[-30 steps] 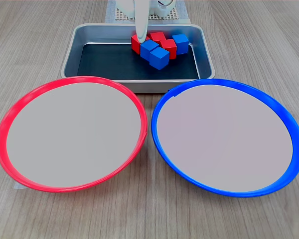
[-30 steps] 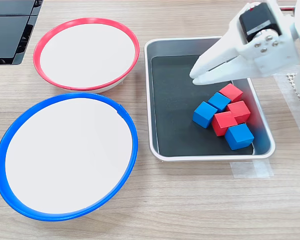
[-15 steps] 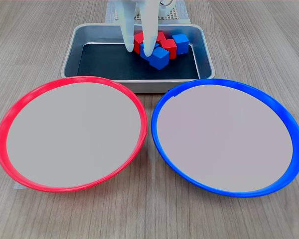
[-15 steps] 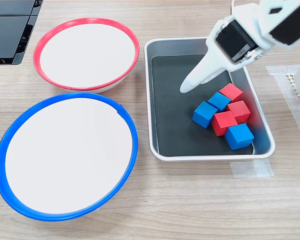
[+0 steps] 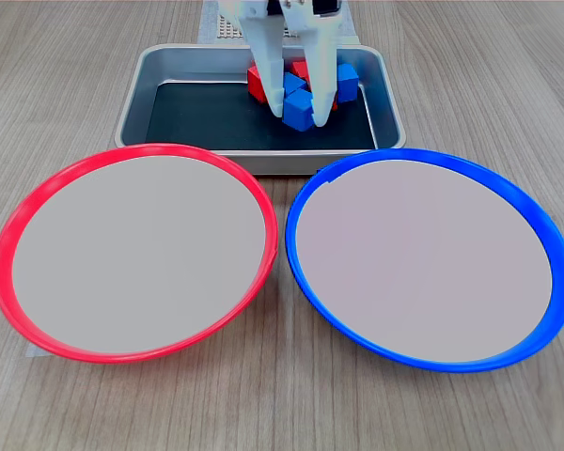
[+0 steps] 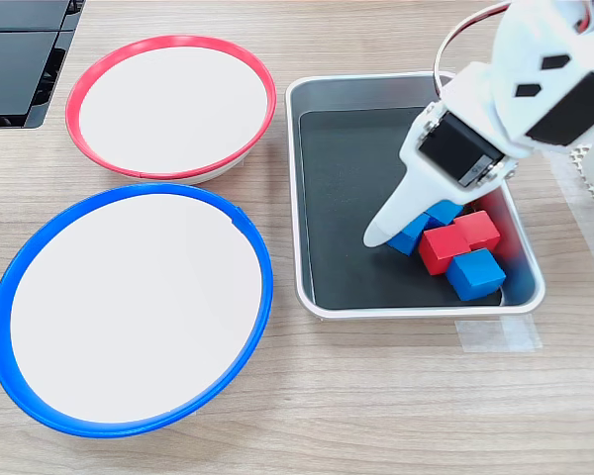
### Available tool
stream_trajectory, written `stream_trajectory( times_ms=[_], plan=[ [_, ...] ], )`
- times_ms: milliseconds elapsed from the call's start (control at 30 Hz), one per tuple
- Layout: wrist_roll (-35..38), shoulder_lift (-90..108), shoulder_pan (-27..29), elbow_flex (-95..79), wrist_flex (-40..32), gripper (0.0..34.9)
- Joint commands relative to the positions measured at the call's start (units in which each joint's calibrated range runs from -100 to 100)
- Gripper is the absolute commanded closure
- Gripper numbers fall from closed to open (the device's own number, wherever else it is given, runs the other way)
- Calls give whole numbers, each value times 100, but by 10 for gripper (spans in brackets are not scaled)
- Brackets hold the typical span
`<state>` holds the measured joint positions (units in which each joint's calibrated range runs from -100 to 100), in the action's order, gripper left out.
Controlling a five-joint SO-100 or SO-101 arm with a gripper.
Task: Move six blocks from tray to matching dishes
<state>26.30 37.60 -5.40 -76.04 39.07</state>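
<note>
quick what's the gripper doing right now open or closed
Gripper: open, fingers either side of a blue block in the tray; not gripping it yet.

There are no words, numbers or signs to read in either picture. The little red and blue cubes, the silver metal pan and the two round plates are all plain.

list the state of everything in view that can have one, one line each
white gripper: open, fingers straddling a blue cube in the tray
silver metal tray: on the table, holding every cube in view
small red and blue cubes: clustered at one end of the tray, none in a plate
red-rimmed round plate: empty
blue-rimmed round plate: empty
</note>
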Motion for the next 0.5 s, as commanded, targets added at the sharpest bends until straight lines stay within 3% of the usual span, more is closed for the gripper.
stream_trajectory(
  times_ms=[0, 67, 167, 233, 333, 467],
  plan=[
    [-44, -216, -284, 390, 142, 196],
    [-73, -438, -444, 672, 414, 202],
    [-54, -617, -481, 909, 620, 239],
    [-20, -651, -434, 1027, 678, 346],
    [-5, -651, -340, 1282, 852, 347],
    [-254, -770, -199, 2939, 1504, 347]
  ],
)
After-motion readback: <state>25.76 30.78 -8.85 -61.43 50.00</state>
